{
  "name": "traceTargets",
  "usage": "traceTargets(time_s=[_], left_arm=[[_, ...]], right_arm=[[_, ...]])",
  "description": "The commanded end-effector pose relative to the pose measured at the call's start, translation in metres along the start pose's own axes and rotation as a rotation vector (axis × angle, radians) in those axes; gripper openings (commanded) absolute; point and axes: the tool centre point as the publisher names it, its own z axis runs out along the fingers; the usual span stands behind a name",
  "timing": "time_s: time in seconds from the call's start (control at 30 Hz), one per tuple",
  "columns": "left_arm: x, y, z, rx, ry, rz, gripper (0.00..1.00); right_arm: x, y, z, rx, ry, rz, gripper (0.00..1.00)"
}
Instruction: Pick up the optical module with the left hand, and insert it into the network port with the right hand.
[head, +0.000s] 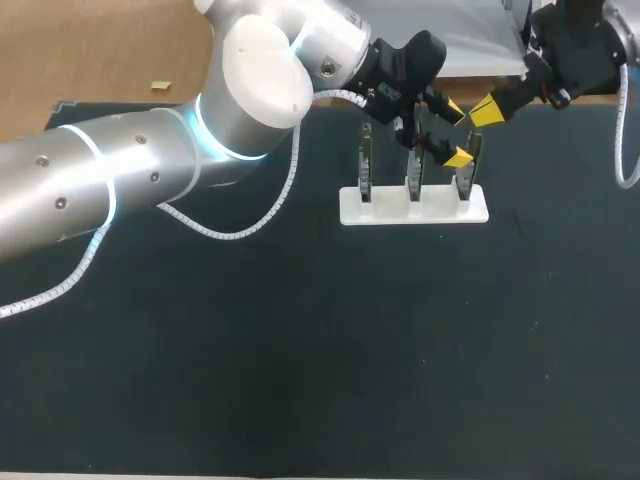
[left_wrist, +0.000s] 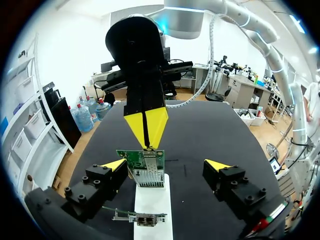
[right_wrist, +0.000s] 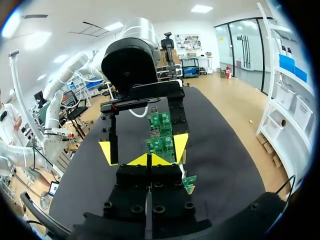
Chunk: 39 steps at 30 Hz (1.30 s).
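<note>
A white rack (head: 413, 206) holds three upright green circuit boards, each with a metal network port. My left gripper (head: 454, 133) is open at the rack's right end, its yellow tips on either side of the right-hand board (left_wrist: 145, 167) without touching it. My right gripper (head: 487, 110) is shut and hangs just beyond that board; in the left wrist view its joined yellow tips (left_wrist: 146, 127) meet the board's top edge. In the right wrist view my own shut gripper (right_wrist: 150, 160) points at the boards (right_wrist: 161, 135). I cannot make out a separate optical module.
The rack stands at the back of a dark table mat (head: 330, 350). Another board (left_wrist: 140, 217) sits under my left gripper's body. The left arm's white cable (head: 230, 232) droops over the mat left of the rack.
</note>
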Motion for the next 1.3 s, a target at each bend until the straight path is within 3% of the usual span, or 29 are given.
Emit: traceTargets(time_s=[0.03, 1.07, 1.3], left_arm=[[-0.001, 0.001, 0.000, 0.002, 0.005, -0.001, 1.00], [-0.001, 0.001, 0.000, 0.002, 0.005, -0.001, 1.00], [-0.001, 0.001, 0.000, 0.002, 0.005, -0.001, 1.00]], right_arm=[[0.001, -0.004, 0.000, -0.008, -0.002, 0.000, 0.00], [0.011, -0.002, 0.009, -0.007, -0.033, 0.037, 0.00], [0.001, -0.001, 0.003, 0.022, -0.054, 0.014, 0.00]])
